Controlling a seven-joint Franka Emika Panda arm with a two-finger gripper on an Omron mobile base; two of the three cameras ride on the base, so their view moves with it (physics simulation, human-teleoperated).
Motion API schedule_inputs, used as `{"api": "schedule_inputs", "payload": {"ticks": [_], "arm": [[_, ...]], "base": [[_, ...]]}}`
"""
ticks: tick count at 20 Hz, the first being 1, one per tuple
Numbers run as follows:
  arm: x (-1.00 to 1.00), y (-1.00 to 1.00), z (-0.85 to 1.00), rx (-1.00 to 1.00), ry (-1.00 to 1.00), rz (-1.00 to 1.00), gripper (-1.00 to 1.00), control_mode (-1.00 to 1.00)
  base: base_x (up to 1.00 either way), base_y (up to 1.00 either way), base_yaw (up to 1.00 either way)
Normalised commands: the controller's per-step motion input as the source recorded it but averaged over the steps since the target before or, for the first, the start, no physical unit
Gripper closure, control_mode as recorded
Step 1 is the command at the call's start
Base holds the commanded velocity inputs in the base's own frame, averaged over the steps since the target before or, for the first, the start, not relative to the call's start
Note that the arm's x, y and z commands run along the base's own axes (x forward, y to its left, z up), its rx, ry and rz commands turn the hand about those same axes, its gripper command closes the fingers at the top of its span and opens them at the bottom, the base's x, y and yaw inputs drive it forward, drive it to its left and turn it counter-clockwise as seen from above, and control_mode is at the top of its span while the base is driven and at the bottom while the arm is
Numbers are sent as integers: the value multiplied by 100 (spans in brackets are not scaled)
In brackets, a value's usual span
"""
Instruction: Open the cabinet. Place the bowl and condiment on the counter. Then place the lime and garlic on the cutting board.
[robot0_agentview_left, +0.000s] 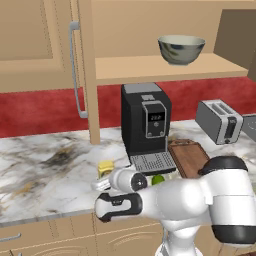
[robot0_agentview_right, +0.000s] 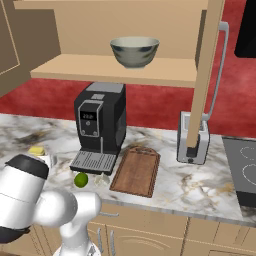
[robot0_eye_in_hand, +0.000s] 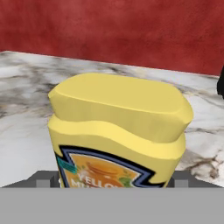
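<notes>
The cabinet's left door stands swung open, and the grey-green bowl sits on its shelf. My gripper is shut on the yellow condiment, one finger at each side of its label. The bottle is upright, low at the counter left of the coffee machine; whether it touches the marble is hidden. The lime and pale garlic lie on the counter just left of the cutting board, which has nothing on it.
A black coffee machine with a grey grille tray stands right of the bottle. A silver toaster is further right, and a stovetop at the far right. The right cabinet door hangs open edge-on above the toaster.
</notes>
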Motion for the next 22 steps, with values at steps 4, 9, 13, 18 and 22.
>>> {"api": "schedule_inputs", "payload": {"ticks": [4, 9, 13, 18, 22], "arm": [[0, 0, -12, 0, 0, 0, 100, -100], [0, 0, -14, 0, 2, 0, 100, -100], [0, 0, -17, 0, 4, 0, 100, -100], [0, 0, -18, 0, 3, 0, 100, -100], [0, -1, -20, 0, 3, 0, 100, -100]], "base": [[0, 0, 0], [0, 0, 0], [0, 0, 0], [0, 0, 0], [0, 0, 0]]}}
